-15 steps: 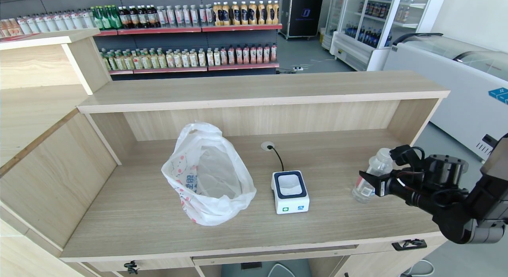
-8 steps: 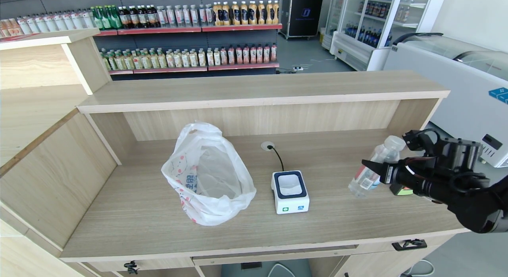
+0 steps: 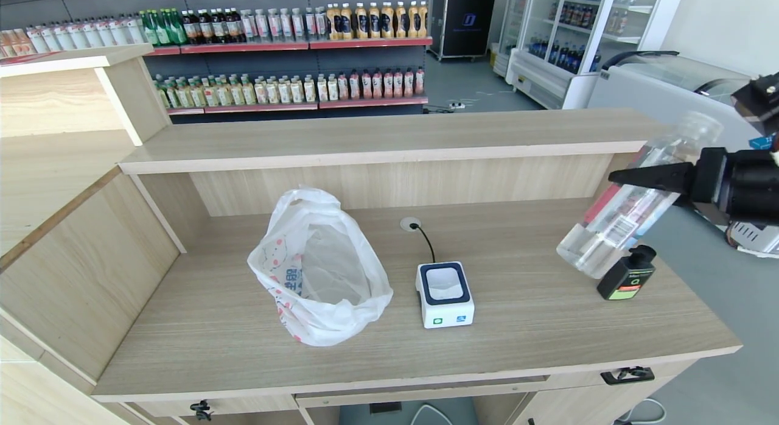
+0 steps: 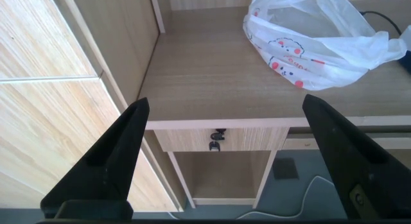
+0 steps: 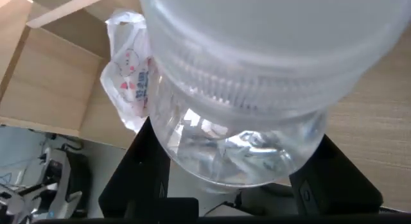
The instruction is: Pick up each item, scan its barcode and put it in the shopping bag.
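A clear water bottle point(image 3: 633, 200) with a red-and-white label hangs tilted high above the counter's right end, cap up and to the right; my right gripper point(image 3: 660, 176) is shut on its middle. In the right wrist view the water bottle point(image 5: 257, 95) fills the space between the fingers. A white shopping bag point(image 3: 319, 266) stands open at the counter's left-centre, also seen as the bag point(image 4: 314, 38) beyond my open left gripper point(image 4: 221, 160), which hangs higher than the counter's front edge. The white barcode scanner point(image 3: 445, 294) sits mid-counter. A small dark bottle point(image 3: 627, 273) with a green label stands at the right.
The wooden counter point(image 3: 517, 327) has a raised back ledge and a side wall on the left. The scanner's cable runs to a grommet point(image 3: 411, 223) at the back. Store shelves and freezers stand beyond.
My right gripper has lifted the water bottle up and to the right, off the counter, tilting it further. The small dark bottle behind it has come into sight.
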You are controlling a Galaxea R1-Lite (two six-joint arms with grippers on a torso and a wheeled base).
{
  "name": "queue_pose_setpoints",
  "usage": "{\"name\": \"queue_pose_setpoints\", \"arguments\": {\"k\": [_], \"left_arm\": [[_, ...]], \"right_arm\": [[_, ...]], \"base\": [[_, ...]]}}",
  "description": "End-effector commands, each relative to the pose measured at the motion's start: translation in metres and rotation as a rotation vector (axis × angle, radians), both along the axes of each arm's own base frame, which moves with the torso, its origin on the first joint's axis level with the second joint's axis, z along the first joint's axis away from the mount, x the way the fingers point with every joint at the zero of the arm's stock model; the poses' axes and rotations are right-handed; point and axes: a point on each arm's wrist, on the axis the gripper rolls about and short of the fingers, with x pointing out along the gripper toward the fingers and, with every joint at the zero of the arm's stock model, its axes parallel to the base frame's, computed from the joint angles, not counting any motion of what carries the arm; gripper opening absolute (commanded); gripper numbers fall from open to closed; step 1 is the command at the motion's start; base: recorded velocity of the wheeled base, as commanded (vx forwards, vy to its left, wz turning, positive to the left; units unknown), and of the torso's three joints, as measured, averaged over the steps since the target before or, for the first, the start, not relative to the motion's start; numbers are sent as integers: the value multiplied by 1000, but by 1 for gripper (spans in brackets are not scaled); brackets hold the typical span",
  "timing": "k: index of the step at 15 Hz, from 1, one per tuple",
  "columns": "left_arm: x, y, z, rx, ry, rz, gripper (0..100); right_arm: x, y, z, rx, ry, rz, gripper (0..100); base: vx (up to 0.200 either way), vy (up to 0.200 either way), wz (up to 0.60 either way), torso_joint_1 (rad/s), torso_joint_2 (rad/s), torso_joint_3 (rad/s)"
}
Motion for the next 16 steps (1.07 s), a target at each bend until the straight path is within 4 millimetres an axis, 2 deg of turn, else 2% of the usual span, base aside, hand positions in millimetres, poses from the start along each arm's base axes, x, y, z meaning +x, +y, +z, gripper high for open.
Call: {"name": "queue_pose_setpoints", "arguments": {"k": [1, 4, 5, 6, 7, 10, 13, 16], "left_arm": [[0, 0, 0, 0, 0, 1, 100], [0, 0, 0, 0, 0, 1, 100], [0, 0, 0, 0, 0, 1, 100], [0, 0, 0, 0, 0, 1, 100], [0, 0, 0, 0, 0, 1, 100], [0, 0, 0, 0, 0, 1, 100], [0, 0, 0, 0, 0, 1, 100], [0, 0, 0, 0, 0, 1, 100]], "right_arm": [[-56, 4, 47, 32, -149, 84, 0], [-78, 13, 56, 45, -125, 165, 0], [-99, 16, 56, 84, -86, 237, 0], [-99, 16, 56, 84, -86, 237, 0], [-121, 17, 59, 93, -89, 288, 0], [-147, 16, 61, 96, -98, 325, 0], [-157, 13, 61, 92, -84, 305, 0], [-156, 12, 65, 57, -95, 170, 0]], "base": [[0, 0, 0, 0, 0, 0], [0, 0, 0, 0, 0, 0], [0, 0, 0, 0, 0, 0], [0, 0, 0, 0, 0, 0], [0, 0, 0, 0, 0, 0], [0, 0, 0, 0, 0, 0], [0, 0, 0, 0, 0, 0], [0, 0, 0, 0, 0, 0]]}}
